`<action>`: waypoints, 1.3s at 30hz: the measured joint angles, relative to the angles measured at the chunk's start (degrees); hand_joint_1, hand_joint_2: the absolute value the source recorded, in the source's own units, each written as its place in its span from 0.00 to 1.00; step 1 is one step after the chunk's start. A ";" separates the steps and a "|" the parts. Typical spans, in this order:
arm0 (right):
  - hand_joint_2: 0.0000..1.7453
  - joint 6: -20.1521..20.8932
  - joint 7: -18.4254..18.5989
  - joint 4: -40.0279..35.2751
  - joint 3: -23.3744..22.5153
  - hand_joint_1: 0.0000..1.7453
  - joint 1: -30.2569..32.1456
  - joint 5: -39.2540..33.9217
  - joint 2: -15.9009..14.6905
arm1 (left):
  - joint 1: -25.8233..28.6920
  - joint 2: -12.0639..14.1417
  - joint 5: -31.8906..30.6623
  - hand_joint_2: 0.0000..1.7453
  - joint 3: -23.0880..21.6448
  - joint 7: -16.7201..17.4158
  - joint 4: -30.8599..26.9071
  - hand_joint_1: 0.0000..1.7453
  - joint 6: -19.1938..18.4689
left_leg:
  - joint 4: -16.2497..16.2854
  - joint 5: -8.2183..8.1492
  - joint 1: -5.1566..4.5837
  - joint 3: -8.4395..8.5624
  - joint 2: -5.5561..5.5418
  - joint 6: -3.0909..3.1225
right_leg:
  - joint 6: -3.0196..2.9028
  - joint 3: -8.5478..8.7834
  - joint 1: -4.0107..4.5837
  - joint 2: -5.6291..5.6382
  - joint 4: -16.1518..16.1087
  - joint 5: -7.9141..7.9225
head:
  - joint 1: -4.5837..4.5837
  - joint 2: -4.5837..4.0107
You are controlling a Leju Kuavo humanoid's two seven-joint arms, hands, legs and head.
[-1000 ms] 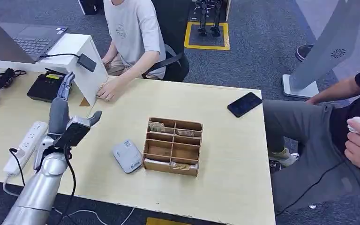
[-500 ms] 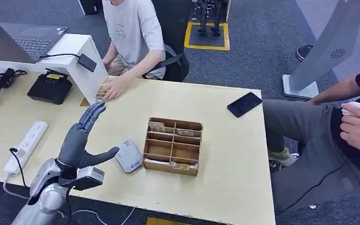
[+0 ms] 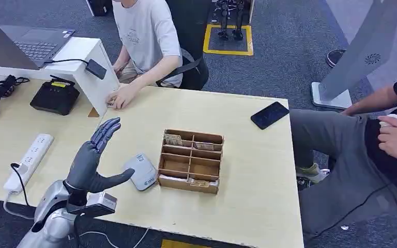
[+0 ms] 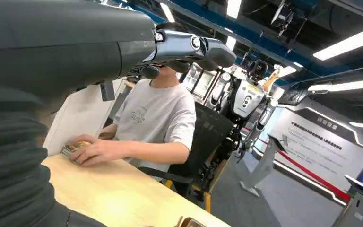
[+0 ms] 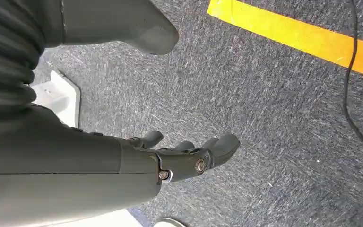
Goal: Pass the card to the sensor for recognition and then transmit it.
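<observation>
The left hand (image 3: pixel 90 160) is hovering empty over the counter (image 3: pixel 248 201), fingers spread and thumb reaching toward the grey card reader (image 3: pixel 141 172), which is lying just beside the wooden compartment box (image 3: pixel 190 160). Cards are sitting in that box's slots, one standing in the far-left compartment (image 3: pixel 172 139); judging by their look, they are light, thin, stiff and slick, so pinching a raised edge between thumb and finger is likely working better than pressing flat. A seated person's hand (image 3: pixel 122 96) is resting on a small stack at the counter's far edge. The left wrist view is looking past the hand (image 4: pixel 189 47) at that person and stack (image 4: pixel 73 149) from the side. The right wrist view is catching the right hand (image 5: pixel 189 156) hanging over grey carpet, fingers held open and nearly straight, holding nothing
</observation>
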 joint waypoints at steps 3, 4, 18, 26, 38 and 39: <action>1.00 -0.07 -0.09 -0.02 -0.13 0.00 0.00 0.00 0.00 | 0.09 0.04 -2.48 1.00 -0.11 0.02 0.00 0.00 1.05 | 0.00 0.00 0.00 0.00 0.00 0.00 | 0.00 0.00 0.00 0.00 0.00 0.00 | 0.00 0.00; 1.00 -0.07 -0.09 -0.02 -0.24 0.00 0.00 0.00 0.00 | 0.16 0.11 -3.37 1.00 -0.24 0.02 0.00 0.00 1.29 | 0.00 0.00 0.00 0.00 0.00 0.00 | 0.00 0.00 0.00 0.00 0.00 0.00 | 0.00 0.00; 1.00 1.25 0.44 -0.22 -1.25 0.00 -0.35 0.35 -0.02 | -9.06 0.72 -19.10 1.00 -20.46 7.67 1.49 0.00 -4.04 | 0.03 0.10 -0.03 -0.10 -0.10 0.11 | 0.08 -0.06 -0.02 -0.13 -0.02 0.15 | 0.00 0.00; 1.00 1.97 0.94 -0.24 -2.05 0.00 -0.35 0.53 -0.02 | -8.12 3.72 -20.24 1.00 -26.27 7.87 4.24 0.00 -1.20 | 0.01 0.11 0.00 -0.14 -0.11 0.11 | 0.07 -0.11 0.00 -0.15 -0.01 0.11 | 0.00 0.00; 1.00 0.96 -0.48 -0.26 -2.25 0.00 -0.94 1.12 -0.02 | -11.04 4.17 -25.82 1.00 -31.76 11.35 6.27 0.00 -2.73 | 0.03 0.13 -0.02 -0.15 -0.10 0.14 | 0.09 -0.10 -0.01 -0.15 -0.01 0.15 | 0.00 0.00; 1.00 0.96 -0.46 -0.26 -2.25 0.00 -0.95 1.16 -0.02 | -11.23 4.24 -25.68 1.00 -32.13 11.45 6.45 0.00 -2.99 | 0.03 0.13 -0.02 -0.14 -0.10 0.14 | 0.09 -0.10 -0.01 -0.15 -0.01 0.15 | 0.00 0.00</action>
